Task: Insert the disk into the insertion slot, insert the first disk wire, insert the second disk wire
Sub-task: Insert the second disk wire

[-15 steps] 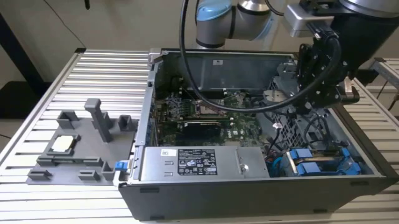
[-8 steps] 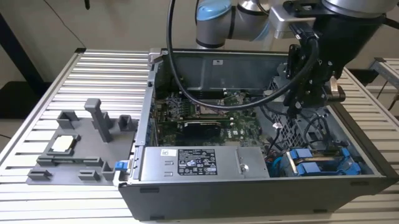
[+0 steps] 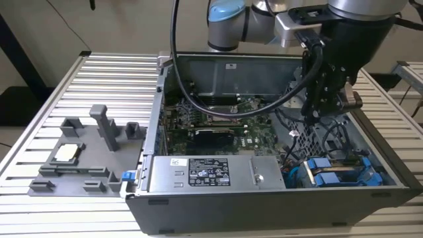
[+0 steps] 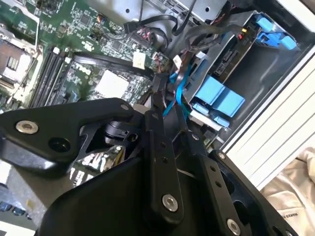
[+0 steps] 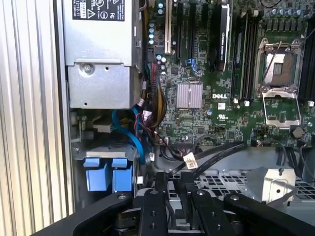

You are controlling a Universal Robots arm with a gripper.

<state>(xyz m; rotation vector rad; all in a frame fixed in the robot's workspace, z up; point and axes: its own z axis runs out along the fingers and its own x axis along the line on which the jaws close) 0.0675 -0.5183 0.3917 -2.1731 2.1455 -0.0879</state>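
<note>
A ribbed aluminium bench [image 3: 112, 74] spreads across the exterior view under soft, even light. A plain beige wall [image 3: 126, 25] stands behind at twelve o'clock. A dark post [image 3: 20, 54] slants at ten, pale floor [image 3: 5, 135] shows at nine, and another ribbed frame [image 3: 411, 74] at three.

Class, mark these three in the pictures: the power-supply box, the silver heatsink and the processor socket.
power-supply box [image 3: 198, 172]: exterior view, on its labelled face.
silver heatsink [image 5: 189, 95]: first wrist view, middle of its fins.
processor socket [image 5: 276, 68]: first wrist view, centre of the socket.
</note>
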